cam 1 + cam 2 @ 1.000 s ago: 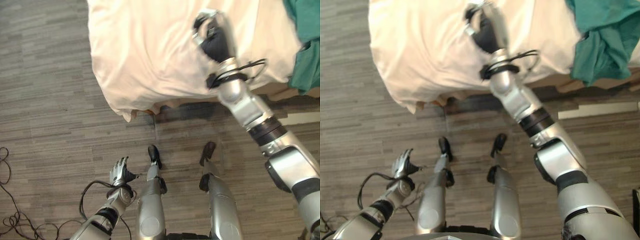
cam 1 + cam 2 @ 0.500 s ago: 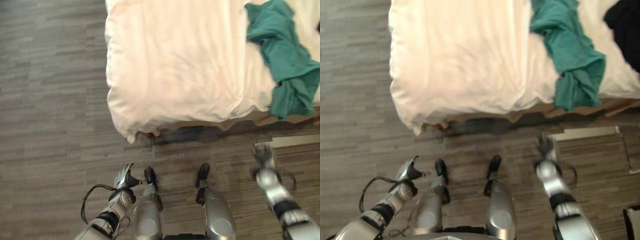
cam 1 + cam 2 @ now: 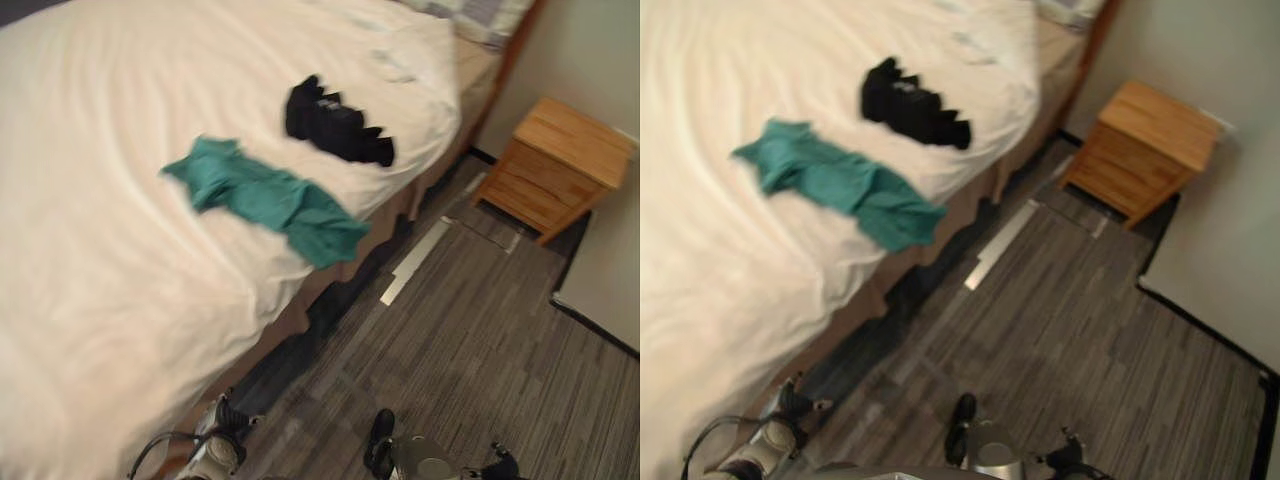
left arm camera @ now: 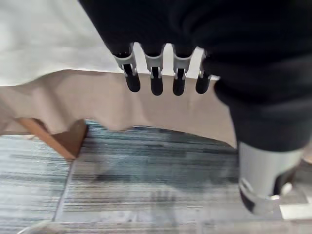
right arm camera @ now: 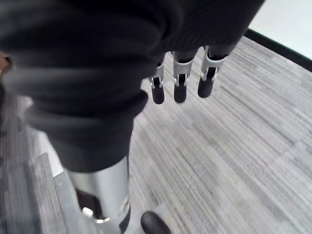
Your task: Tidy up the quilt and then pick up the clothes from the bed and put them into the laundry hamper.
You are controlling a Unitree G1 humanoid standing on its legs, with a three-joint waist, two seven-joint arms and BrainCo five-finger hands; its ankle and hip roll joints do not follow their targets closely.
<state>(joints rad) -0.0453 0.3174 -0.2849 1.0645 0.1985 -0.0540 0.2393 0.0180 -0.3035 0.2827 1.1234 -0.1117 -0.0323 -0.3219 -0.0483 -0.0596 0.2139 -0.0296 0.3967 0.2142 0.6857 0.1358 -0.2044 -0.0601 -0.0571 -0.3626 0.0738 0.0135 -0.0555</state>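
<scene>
A bed (image 3: 90, 300) covered by a smooth cream quilt (image 3: 120, 120) fills the left and far part of the scene, seen from above. Two garments lie on the quilt near the bed's right edge. A teal garment (image 3: 270, 200) is stretched out and crumpled, with its nearer end draping just over the edge of the mattress. A black garment (image 3: 335, 122) lies bunched farther along the bed, close to the teal one but apart from it. At the far end of the bed a pillow (image 3: 480, 15) shows at the top edge.

To the right of the bed, across a strip of grey wood-grain floor (image 3: 470, 330), a small wooden nightstand (image 3: 555, 165) stands against a pale wall (image 3: 600, 60). A pale flat strip (image 3: 415, 262) lies on the floor just beside the bed's side.

The left hand (image 4: 161, 73) hangs low beside the bed's near side, its fingers (image 4: 155, 80) straight and side by side, holding nothing; past them the cream quilt edge and the tan bed skirt (image 4: 146, 107) show above the floor. The right hand (image 5: 183, 78) hangs over bare floor, its fingers (image 5: 180, 85) also straight and relaxed, holding nothing.
</scene>
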